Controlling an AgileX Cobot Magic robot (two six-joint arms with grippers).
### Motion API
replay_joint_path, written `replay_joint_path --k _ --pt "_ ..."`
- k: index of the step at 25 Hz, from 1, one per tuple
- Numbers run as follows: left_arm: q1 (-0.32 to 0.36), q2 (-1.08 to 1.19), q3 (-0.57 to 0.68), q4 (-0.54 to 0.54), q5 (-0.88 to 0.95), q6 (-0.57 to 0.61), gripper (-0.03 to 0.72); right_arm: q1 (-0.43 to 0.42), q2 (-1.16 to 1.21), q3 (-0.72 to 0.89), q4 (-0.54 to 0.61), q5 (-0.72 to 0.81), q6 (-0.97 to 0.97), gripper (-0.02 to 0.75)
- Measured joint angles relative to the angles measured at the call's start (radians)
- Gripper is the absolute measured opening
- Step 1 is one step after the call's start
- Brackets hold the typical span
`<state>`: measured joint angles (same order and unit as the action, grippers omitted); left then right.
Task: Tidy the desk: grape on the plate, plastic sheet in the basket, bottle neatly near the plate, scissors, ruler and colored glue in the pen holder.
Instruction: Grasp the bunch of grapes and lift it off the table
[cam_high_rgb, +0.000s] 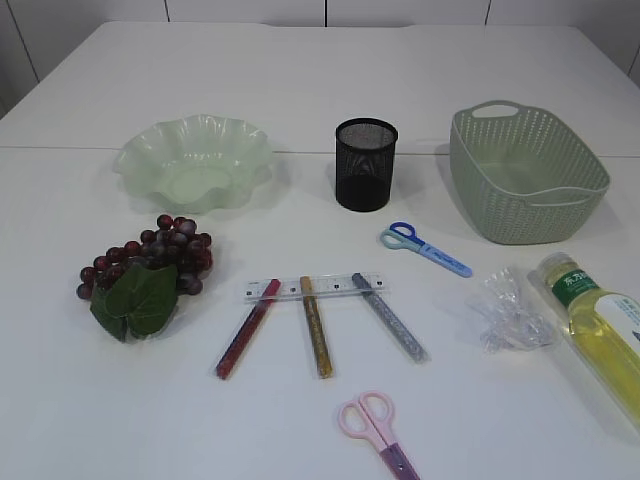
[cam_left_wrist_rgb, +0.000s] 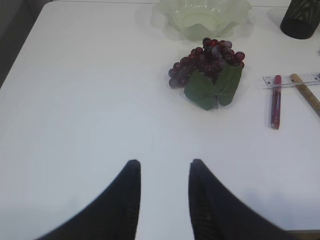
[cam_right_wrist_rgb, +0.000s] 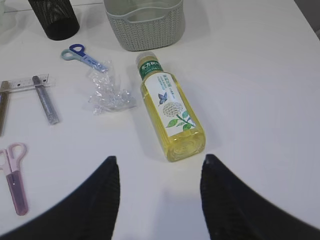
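**Desk still a mess, both grippers hanging over bare table**

Starting on the left: the left gripper only shows in its own wrist view. Its two dark fingers sit a modest gap apart with nothing between them, just white table underneath. Their bases run off the bottom edge of the frame.

The grape bunch lies on the table on the near-left, with a green leaf covering its near side, so part of the bunch is hidden. The pale green wavy plate sits just beyond it, with nothing on it.

In the middle, the clear ruler lies flat and is hard to make out against the white top. Three glue sticks lie with their far ends on it: red, gold and silver-grey. The pink scissors are near the front edge, blade tips cut off by the frame. The black mesh pen holder stands upright farther back; can't see what's inside.

To the right, the blue scissors lie between the holder and the basket. The crumpled plastic sheet is see-through and faint. The bottle lies on its side at far right, partly cut off in the exterior view.

The right gripper hovers just near of the bottle's base, spread fairly wide, holding nothing.
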<state>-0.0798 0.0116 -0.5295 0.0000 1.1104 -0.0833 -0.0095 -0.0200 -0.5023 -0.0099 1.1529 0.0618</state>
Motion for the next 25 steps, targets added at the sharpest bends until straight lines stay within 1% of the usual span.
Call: replay_joint_path --k 14,16,18,22,25 --pt "0.0 0.0 0.0 0.0 0.0 0.0 0.24 0.0 0.0 0.0 -0.006 0.0 0.0 0.417" --pt "0.0 0.0 0.0 0.0 0.0 0.0 0.249 0.0 0.0 0.0 -0.006 0.0 0.0 0.417" --pt "0.0 0.0 0.0 0.005 0.0 0.0 0.283 0.0 0.0 0.0 -0.006 0.0 0.0 0.417" --pt "0.0 0.0 0.0 0.009 0.0 0.0 0.375 0.0 0.0 -0.009 -0.002 -0.033 0.0 0.417" --pt "0.0 0.0 0.0 0.011 0.0 0.0 0.396 0.0 0.002 -0.013 0.01 -0.098 0.0 0.417"
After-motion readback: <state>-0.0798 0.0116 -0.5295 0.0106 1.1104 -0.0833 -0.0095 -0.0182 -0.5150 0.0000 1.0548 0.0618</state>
